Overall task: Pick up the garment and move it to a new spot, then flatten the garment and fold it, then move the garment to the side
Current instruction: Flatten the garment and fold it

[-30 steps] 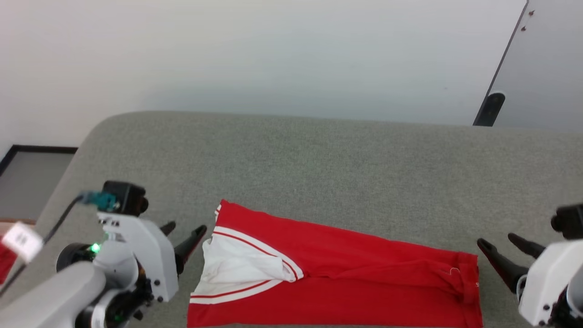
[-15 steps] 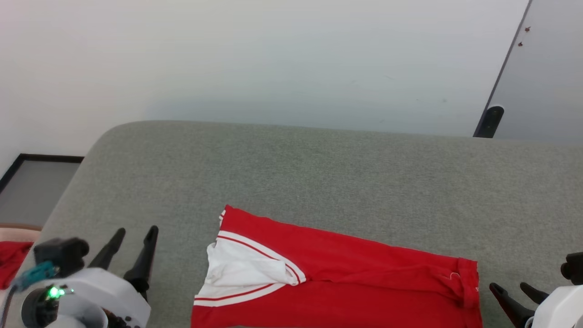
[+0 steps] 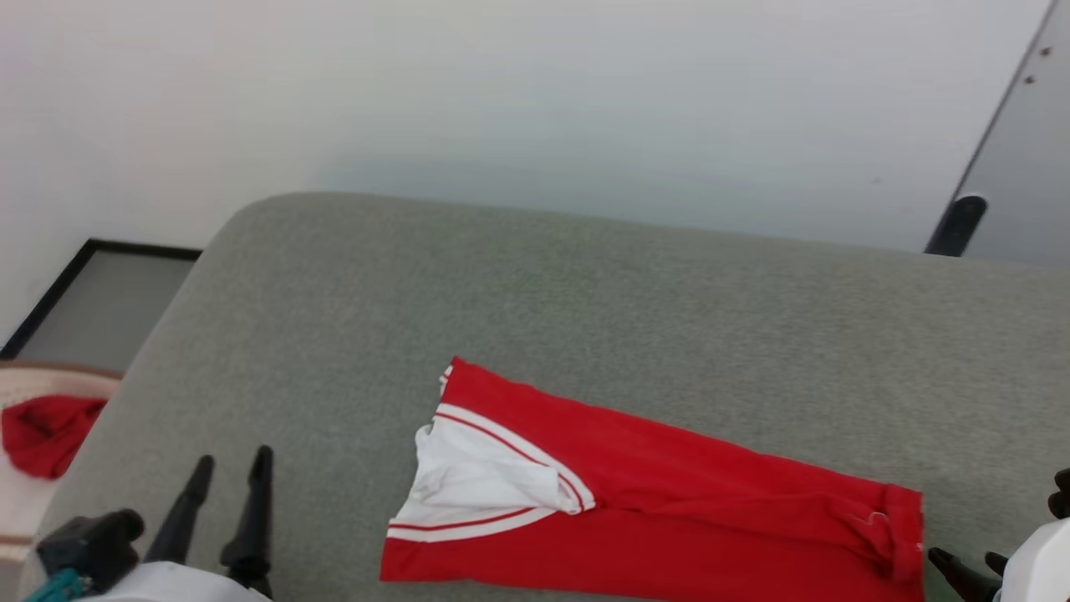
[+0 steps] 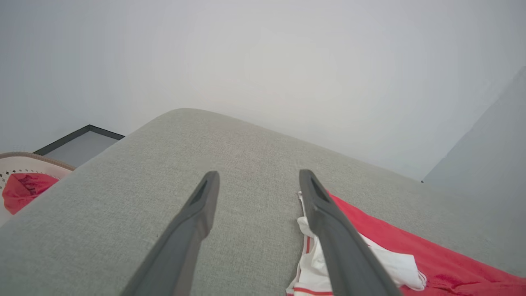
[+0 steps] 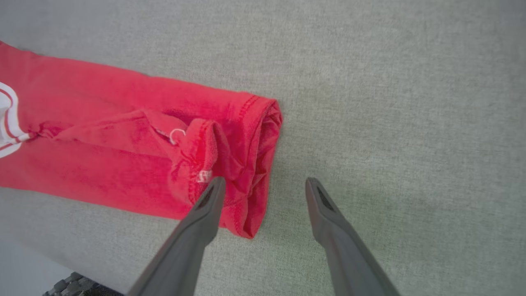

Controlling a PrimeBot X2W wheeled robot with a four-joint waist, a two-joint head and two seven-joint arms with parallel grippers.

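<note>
The garment [image 3: 669,518] lies on the grey cushion as a long folded red strip, with its white, red-striped sleeve at the left end. Its lettering is hidden. My left gripper [image 3: 234,458] stands open over bare cushion, well to the left of the sleeve end. In the left wrist view, the left gripper [image 4: 259,174] has the garment [image 4: 411,250] past its right finger. My right gripper [image 3: 961,556] is open just off the hem end. In the right wrist view, the right gripper [image 5: 265,181] hovers with its left finger over the bunched hem of the garment [image 5: 102,135], holding nothing.
The grey cushion [image 3: 585,293] ends at a white wall behind and drops off at its rounded left edge. A pale basket [image 3: 50,380] at the far left holds a plain red cloth [image 3: 46,431]. A dark-framed panel [image 3: 100,293] lies beyond it. A grey door [image 3: 1028,167] stands at the back right.
The head camera has shifted. My left gripper drew back from the sleeve end to the lower left. My right gripper sank toward the bottom right corner. The garment lies as before.
</note>
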